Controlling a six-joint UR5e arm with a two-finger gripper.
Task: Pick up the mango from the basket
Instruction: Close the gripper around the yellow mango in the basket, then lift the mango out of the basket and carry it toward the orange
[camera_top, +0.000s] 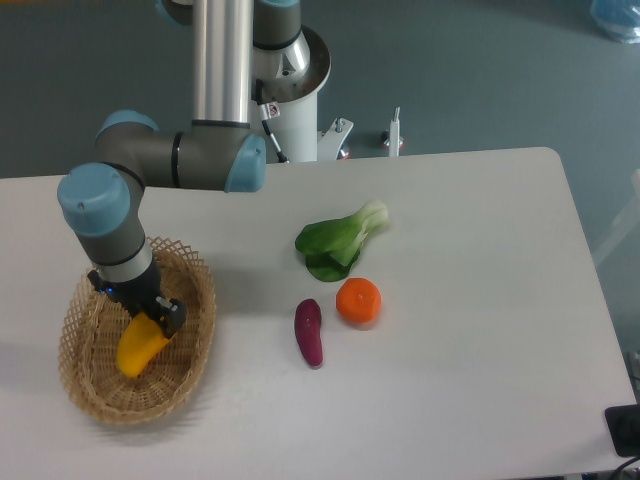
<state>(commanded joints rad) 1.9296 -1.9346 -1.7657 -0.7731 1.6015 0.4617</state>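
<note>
At the lower left of the frame the basket (95, 395) sits on the white tabletop (480, 300). The mango (138, 346) lies inside it, slanting from lower left to upper right. The gripper (148, 316) reaches down into the basket from above and meets the mango's upper right end, its dark fingers (168, 313) pressed on either side of the fruit, so it looks closed on the mango. Right of the basket, well apart from it, lie a purple eggplant (309, 332), an orange (358, 301) and a bok choy (340, 241).
</note>
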